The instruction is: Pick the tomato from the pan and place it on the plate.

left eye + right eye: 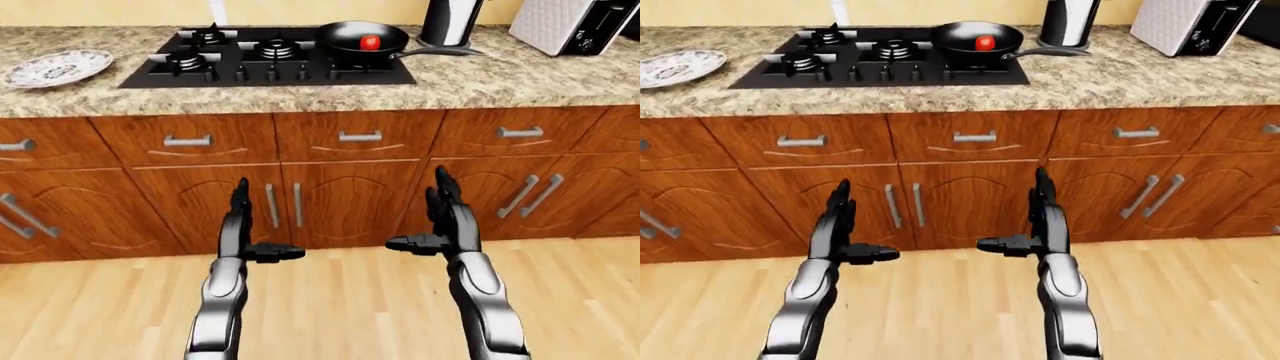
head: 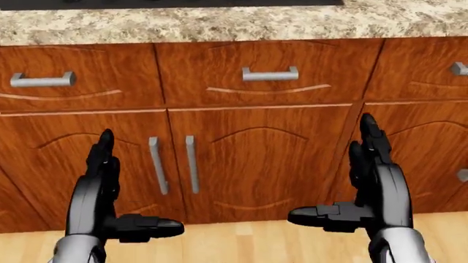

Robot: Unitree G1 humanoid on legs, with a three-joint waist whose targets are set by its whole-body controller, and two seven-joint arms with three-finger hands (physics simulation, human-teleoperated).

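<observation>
Across the top of the left-eye view runs a speckled granite worktop (image 1: 480, 79) over brown wooden cabinets (image 1: 330, 202) with grey bar handles, and pale wood flooring (image 1: 340, 300) fills the bottom. Near the middle of the worktop sits a black gas hob (image 1: 265, 60), its far right corner carrying a black frying pan (image 1: 355, 37) whose handle points right over the granite. To the right of the pan, at the worktop's far edge, stand a dark cylindrical kettle (image 1: 450, 21) and a white toaster (image 1: 580, 26). Toward the worktop's left end, just left of the hob, lies a patterned white plate (image 1: 58, 67). Below the worktop edge, before the cabinet doors, both black hands are raised with palms facing each other: the left hand (image 1: 243, 225) has its fingers straight up and its thumb stuck out toward the right, spread wide and holding nothing; the right hand (image 1: 445, 221) mirrors it, fingers up, thumb pointing left, also wide and bare. Smallest of all, the red tomato (image 1: 369, 43) rests inside the pan, near its middle.
</observation>
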